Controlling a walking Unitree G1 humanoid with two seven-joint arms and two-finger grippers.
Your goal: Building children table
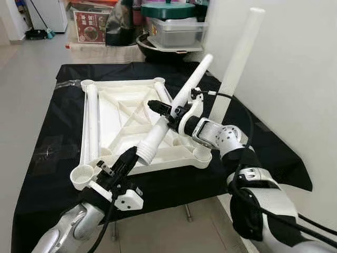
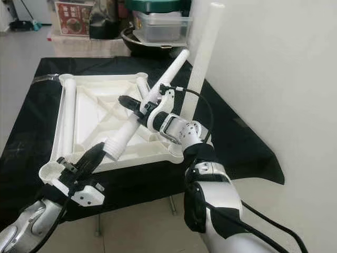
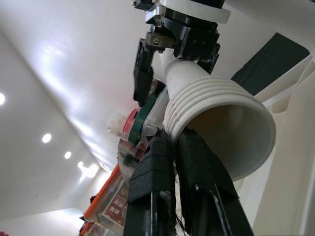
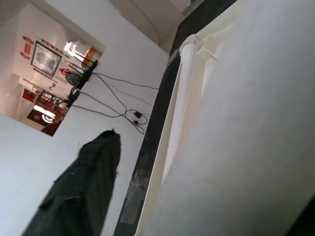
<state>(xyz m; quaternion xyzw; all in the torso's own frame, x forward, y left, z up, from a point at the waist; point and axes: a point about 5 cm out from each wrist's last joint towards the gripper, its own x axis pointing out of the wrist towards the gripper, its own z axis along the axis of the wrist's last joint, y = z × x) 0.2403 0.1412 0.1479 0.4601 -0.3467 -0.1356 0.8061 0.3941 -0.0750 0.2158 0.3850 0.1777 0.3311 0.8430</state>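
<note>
1. Right gripper (image 1: 169, 114): the black fingers are clamped around the middle of a white table leg (image 1: 176, 108). The leg is held tilted, raised off the tabletop below it.
2. Left gripper (image 1: 128, 158): the two fingers lie close together, the rim of the leg's open end between them. Their tips touch the leg's ribbed, open lower end; the left wrist view shows one finger inside the open end, the other outside the rim.
3. Landmark: the white tabletop (image 1: 118, 124), lying underside up with its ribs showing, on a table covered with a black cloth (image 1: 47, 153).
4. The held leg crosses above the tabletop's near right part. Its lower end is over the near edge; its upper end points away to the far right.
5. A second leg (image 1: 91, 118) lies flat along the tabletop's left edge.
6. A third leg (image 1: 238, 60) stands upright at the tabletop's right side, beside the white wall (image 1: 295, 79).
7. A round socket (image 1: 82, 175) sits at the tabletop's near left corner, just left of the left gripper.
8. Beyond the tabletop's far edge: a dark pan (image 1: 158, 50) carrying a clear box with a green lid (image 1: 168, 9).
</note>
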